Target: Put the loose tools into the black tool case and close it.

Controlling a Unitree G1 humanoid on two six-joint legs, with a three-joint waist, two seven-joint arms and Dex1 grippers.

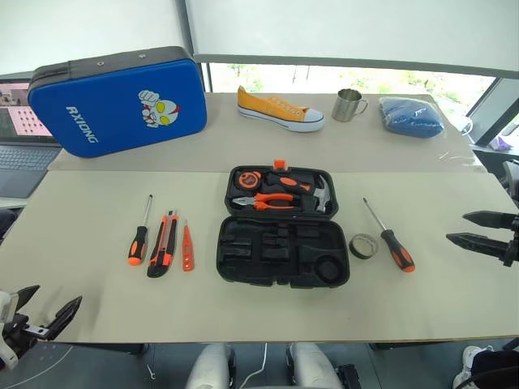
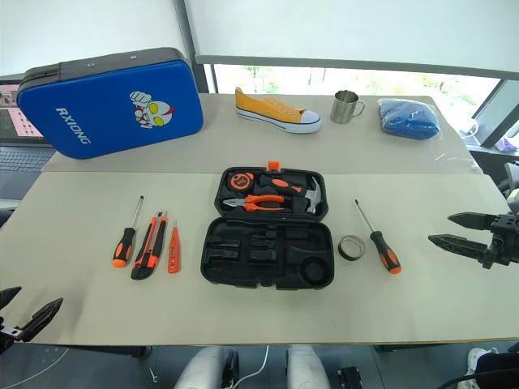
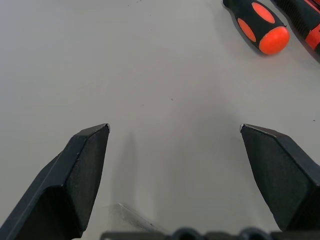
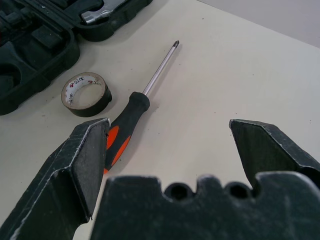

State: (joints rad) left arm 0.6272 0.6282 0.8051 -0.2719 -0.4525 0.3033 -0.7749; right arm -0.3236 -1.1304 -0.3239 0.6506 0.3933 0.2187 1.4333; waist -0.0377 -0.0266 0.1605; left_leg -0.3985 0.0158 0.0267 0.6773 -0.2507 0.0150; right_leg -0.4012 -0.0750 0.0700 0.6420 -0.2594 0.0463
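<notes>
The black tool case (image 1: pixel 282 243) lies open at the centre of the frame on the beige table (image 1: pixel 438 300), with bare surface on all sides of it. Left of it lie a screwdriver (image 1: pixel 139 234), the utility knife (image 1: pixel 162 244) and the slim tester screwdriver (image 1: pixel 187 245), side by side and apart. Right of the case sit the tape roll (image 1: pixel 363 245) and a second screwdriver (image 1: pixel 391 239), just beside each other. The left gripper (image 1: pixel 32 312) hovers at the lower left near the table's front edge, fingers wide apart and empty; the right gripper (image 1: pixel 480 229) at the right edge is likewise spread and empty. On the far tabletop rest a blue case (image 1: pixel 117 101), a yellow shoe (image 1: pixel 280 109), a metal mug (image 1: pixel 349 104) and what looks like folded blue cloth (image 1: pixel 411 116).
</notes>
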